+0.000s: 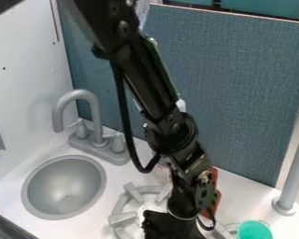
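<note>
By the grey burner [122,218], the gripper [171,225] is hanging, its claw's state impossible to tell; something red [218,194] is showing at the arm's wrist, its identity unclear.

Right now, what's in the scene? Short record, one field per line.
end effector: low in view, beside the gray burner
held: cannot tell
sink: gray, round, picture left
faucet: gray, behind sink
something red: at the arm's wrist, identity unclear
turquoise round object: bottom edge, picture right
backdrop: blue-gray panel
</note>
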{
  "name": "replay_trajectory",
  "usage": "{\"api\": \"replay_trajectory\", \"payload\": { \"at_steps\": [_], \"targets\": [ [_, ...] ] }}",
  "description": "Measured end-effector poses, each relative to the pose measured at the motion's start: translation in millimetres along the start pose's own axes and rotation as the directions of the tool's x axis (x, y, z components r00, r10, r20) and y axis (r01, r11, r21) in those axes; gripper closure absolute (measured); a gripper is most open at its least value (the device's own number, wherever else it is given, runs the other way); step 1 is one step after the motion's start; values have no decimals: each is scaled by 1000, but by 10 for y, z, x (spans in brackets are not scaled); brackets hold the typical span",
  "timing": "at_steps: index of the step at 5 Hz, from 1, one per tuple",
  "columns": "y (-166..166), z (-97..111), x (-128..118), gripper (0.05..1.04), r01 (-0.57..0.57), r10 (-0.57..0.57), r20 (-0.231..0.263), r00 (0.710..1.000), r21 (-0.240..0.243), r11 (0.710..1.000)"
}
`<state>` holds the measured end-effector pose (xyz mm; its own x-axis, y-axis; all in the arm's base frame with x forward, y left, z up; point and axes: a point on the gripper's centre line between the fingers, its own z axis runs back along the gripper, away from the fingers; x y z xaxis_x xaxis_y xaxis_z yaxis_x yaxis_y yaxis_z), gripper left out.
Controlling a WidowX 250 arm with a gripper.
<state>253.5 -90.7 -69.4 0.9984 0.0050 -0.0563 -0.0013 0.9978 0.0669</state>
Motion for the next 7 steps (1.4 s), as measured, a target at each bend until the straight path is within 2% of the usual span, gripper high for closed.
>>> {"api": "replay_trajectory", "payload": {
  "at_steps": [1, 3, 4, 5, 6, 7],
  "targets": [
    [16, -49, 20, 136, -17, 17, -10, 1000, 18, 1000],
    [-31, -127, 134, 681, -13, 13, -30, 999, 5, 1000],
    [-63, -98, 132, 723, 8, -9, -53, 999, -10, 1000],
    [-37, 63, 97, 723, -7, 7, -78, 997, 2, 1000],
    [52, 454, 189, 723, -46, 46, 10, 999, -28, 999],
    [227, 499, 263, 723, -95, 95, 39, 995, -4, 995]
  ]
}}
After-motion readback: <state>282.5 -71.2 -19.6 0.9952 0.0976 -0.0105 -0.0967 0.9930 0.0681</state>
